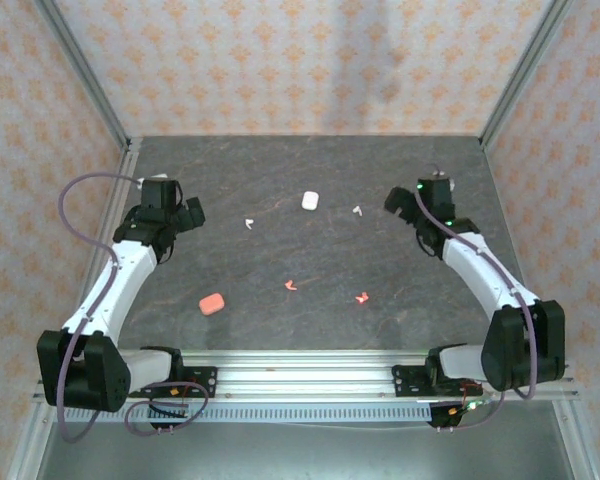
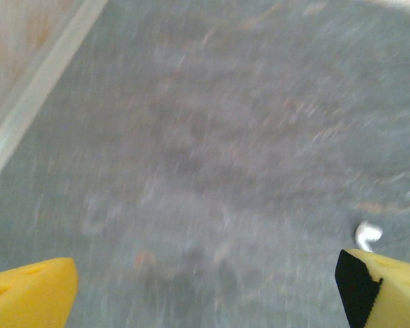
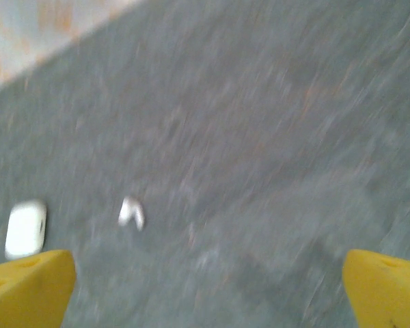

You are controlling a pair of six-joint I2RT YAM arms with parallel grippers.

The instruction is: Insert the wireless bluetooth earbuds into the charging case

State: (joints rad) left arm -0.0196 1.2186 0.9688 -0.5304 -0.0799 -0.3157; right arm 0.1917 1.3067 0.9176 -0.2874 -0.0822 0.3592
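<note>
Dark tabletop [image 1: 310, 255] carries scattered earbuds [image 1: 248, 222], stems' directions unreadable; left gripper [image 1: 192, 213] and right gripper [image 1: 394, 200] gape empty.

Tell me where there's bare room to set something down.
Bare: the far strip between back wall and white case, and the near strip between pink case and front rail. Tightest: the white case's gaps to the left white earbud and the right white earbud.

no readable text, labels, or numbers
</note>
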